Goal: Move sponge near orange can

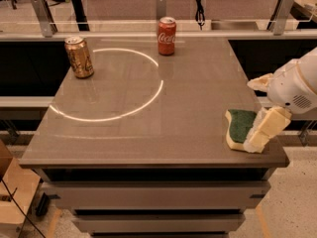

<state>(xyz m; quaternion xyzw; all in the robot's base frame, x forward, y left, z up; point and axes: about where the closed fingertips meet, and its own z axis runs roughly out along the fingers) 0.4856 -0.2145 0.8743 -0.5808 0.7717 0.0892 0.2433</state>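
Note:
The sponge, dark green on top with a pale yellow base, lies flat near the table's front right corner. The orange can stands upright at the far left of the table, far from the sponge. My gripper comes in from the right at the table's right edge and is open. Its near finger hovers above the sponge's right end and hides part of it. Its far finger is behind the sponge, apart from it.
A red Coca-Cola can stands at the far middle of the grey table. A bright ring of light lies on the tabletop between the cans. A cardboard box sits on the floor at the left.

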